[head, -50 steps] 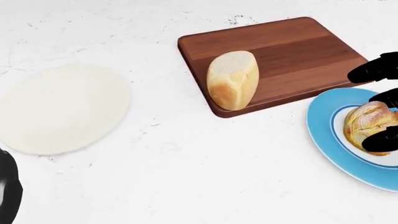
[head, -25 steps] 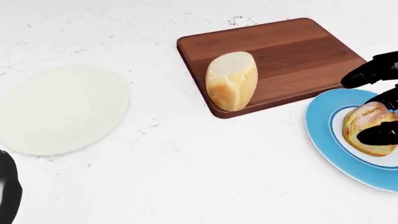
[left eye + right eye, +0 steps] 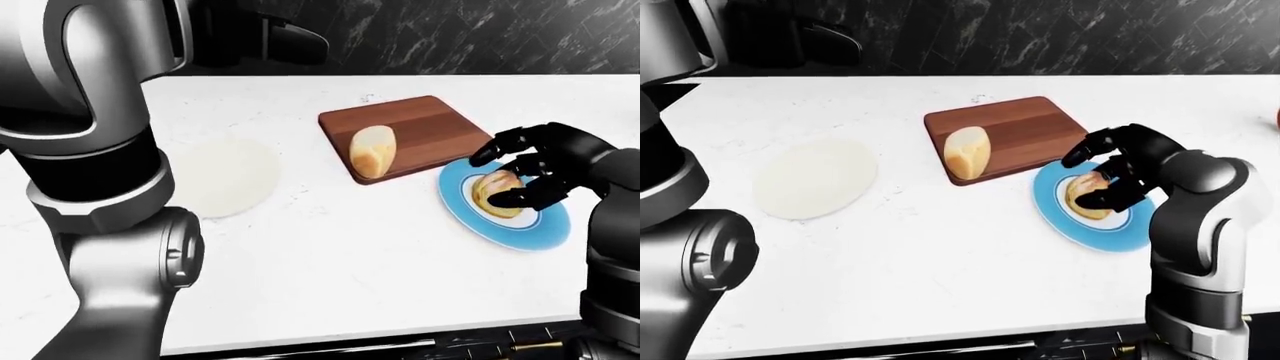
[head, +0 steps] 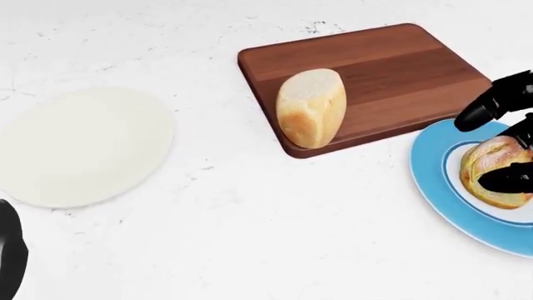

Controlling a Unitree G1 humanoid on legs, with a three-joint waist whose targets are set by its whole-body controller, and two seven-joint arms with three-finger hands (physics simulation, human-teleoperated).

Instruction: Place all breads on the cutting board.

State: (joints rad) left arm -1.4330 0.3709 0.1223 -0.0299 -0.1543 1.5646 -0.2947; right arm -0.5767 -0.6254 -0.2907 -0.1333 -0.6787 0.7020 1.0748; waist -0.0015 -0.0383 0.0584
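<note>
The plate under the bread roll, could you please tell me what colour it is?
Blue rim with a white centre; the plate shows best in the left-eye view.

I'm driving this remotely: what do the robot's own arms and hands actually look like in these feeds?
Both arms are smooth black shells in rounded segments; the left arm fills the left-eye view's left side, the right arm rises at the right. The right hand is matte black with five jointed fingers. No cables or markings show.
</note>
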